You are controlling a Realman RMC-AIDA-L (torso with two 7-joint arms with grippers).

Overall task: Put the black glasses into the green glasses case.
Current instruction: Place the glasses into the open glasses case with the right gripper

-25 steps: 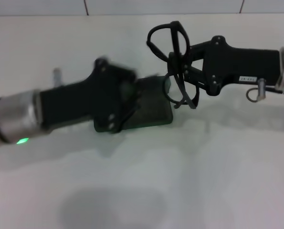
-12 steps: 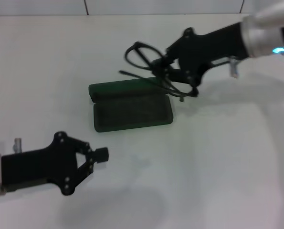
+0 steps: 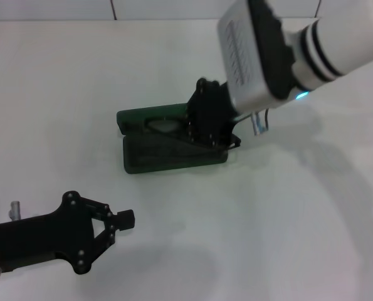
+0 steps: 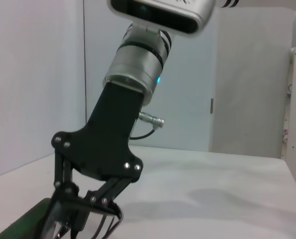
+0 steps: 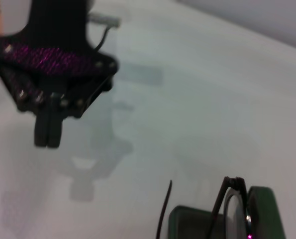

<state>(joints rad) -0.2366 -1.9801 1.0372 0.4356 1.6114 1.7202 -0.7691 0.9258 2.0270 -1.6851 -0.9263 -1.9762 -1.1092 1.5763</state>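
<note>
At the centre of the head view, the green glasses case [image 3: 172, 143] lies open on the white table [image 3: 286, 213], lid half toward the top of the frame, tray half toward the bottom. Right gripper [image 3: 206, 135] reaches down from the upper right onto the right end of the case; its black body covers that end. Black glasses [image 3: 164, 125]: a lens and rim show in the lid half just left of the gripper. Right wrist view shows the frame [image 5: 232, 204] and one temple arm standing up over the edge of the case [image 5: 257, 219]. Left wrist view: right gripper [image 4: 75, 219] low over the case, fingers drawn in on the thin black frame. Left gripper [image 3: 125, 219] sits at the lower left of the head view, well apart from the case, fingers pressed together, nothing between them.
</note>
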